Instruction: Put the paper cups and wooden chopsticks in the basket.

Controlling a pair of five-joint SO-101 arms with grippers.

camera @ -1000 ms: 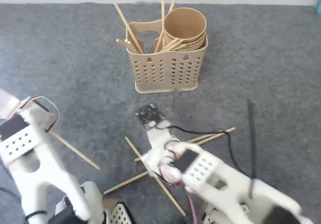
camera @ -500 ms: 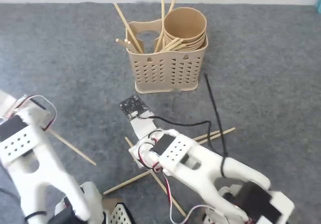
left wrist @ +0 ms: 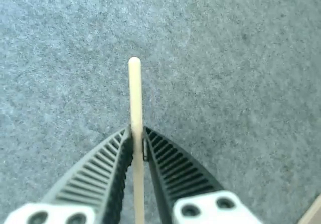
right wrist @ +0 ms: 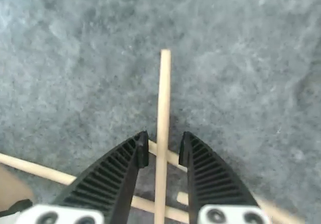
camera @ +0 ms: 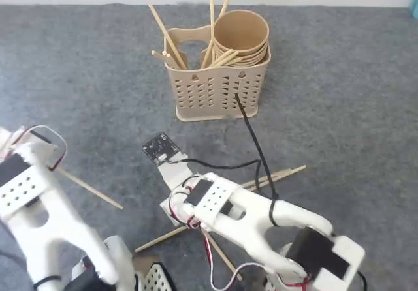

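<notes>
The left jaws are closed on a chopstick (left wrist: 134, 103). It is pinched between the two ribbed inner faces and runs straight on past the tips, ending in a rounded end over the grey tabletop (left wrist: 241, 58). From above, this chopstick (camera: 88, 186) slants away from the arm at the lower left.

The right jaws stand a little apart around a second chopstick (right wrist: 163, 108). It lies in line with them, midway between the tips, with a thin gap showing on each side, so nothing is gripped. Just behind the tips, more loose chopsticks (right wrist: 30, 166) cross under it on the tabletop.

Well beyond both pairs of jaws stands the basket (camera: 219, 92), upright. A stack of paper cups (camera: 240, 33) sits in one half. Several chopsticks (camera: 166, 36) lean in the basket, some in the other half and some against the cups. Two loose chopsticks (camera: 281, 175) lie side by side next to the right arm, and another (camera: 160, 239) lies nearer the arms' bases.
</notes>
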